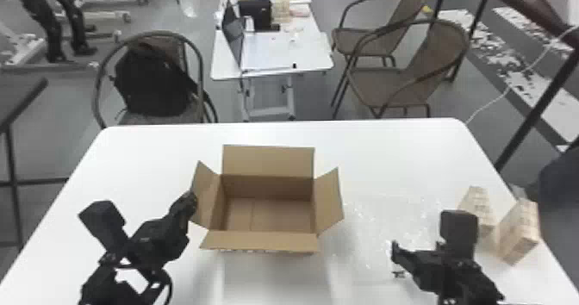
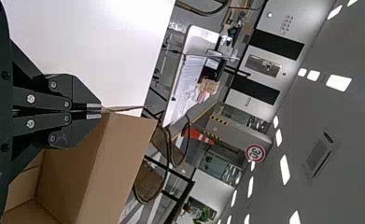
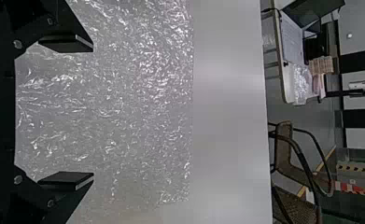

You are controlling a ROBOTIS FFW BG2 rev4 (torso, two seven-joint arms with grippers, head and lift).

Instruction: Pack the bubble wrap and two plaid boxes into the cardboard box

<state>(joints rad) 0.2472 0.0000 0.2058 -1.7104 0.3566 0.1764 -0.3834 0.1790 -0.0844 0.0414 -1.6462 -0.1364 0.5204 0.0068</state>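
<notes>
Boxes (image 1: 520, 228), plaid, in head view; in wrist views, flap (image 1: 207, 198) clenched by left gripper (image 1: 191, 196), right gripper (image 1: 395, 260) spread.

Black arms (image 1: 157, 239) with silvery screws (image 2: 31, 99)

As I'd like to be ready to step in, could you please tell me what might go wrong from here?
The left gripper is shut on the left flap, so any pull could bend it or drag the empty cardboard box. The right gripper is open over the thin, flat bubble wrap, which might slip from its fingers. The two plaid boxes stand near the table's right edge; a bump could knock one off.
</notes>
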